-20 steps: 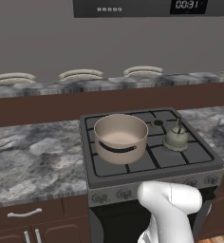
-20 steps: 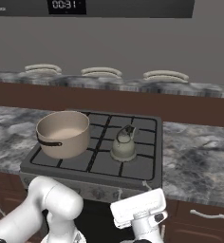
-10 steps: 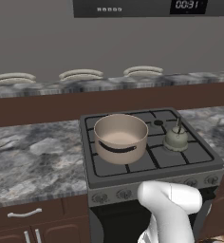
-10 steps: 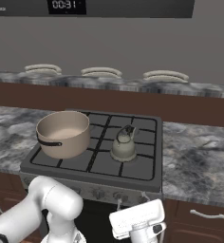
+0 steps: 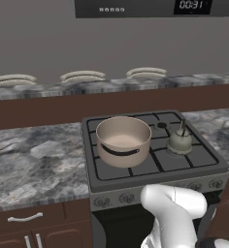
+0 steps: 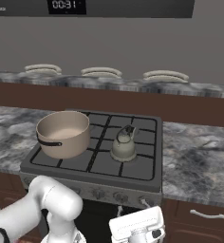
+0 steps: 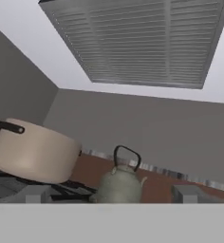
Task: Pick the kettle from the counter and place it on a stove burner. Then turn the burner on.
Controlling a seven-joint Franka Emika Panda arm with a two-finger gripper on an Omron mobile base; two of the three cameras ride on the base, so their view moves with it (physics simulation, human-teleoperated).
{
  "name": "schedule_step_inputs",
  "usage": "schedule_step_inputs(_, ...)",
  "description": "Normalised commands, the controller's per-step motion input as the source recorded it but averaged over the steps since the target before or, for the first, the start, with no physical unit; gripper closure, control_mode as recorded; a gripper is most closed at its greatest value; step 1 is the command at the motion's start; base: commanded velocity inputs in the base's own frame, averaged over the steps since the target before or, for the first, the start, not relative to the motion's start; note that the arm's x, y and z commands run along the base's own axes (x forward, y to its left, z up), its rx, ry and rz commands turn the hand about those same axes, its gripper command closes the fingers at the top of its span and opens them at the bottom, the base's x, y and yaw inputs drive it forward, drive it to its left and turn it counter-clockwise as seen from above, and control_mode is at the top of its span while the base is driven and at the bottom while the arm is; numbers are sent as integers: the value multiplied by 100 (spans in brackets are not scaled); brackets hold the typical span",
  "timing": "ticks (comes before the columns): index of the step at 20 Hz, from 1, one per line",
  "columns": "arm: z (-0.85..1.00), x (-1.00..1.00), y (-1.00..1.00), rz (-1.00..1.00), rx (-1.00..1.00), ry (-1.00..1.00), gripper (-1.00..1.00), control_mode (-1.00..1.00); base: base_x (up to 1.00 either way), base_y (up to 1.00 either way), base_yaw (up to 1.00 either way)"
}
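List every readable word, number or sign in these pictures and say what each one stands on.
"00:31": pale digits on the clock display of the dark appliance panel above the dark grey gas cooktop.
A row of small pale marks on the same panel: too small to read.

The white arm (image 6: 52, 204) is folded low, its rounded elbow (image 5: 172, 206) bent near the bottom of both base views. The hand (image 6: 137, 227) hangs at the bottom edge of the right base view. The gripper (image 7: 111, 193) points upward, jaws spread wide, holding nothing.
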Motion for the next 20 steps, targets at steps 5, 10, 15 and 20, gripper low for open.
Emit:
schedule_step_inputs(5,-21,0,0,-3,3,23,-100,-100,0,0,0)
schedule_step_inputs(10,-23,1,0,-7,6,20,-100,-100,0,0,0)
schedule_step_inputs(15,-20,9,0,-10,6,15,-100,-100,0,0,0)
schedule_step_inputs(20,-2,23,0,-8,4,2,-100,-100,0,0,0)
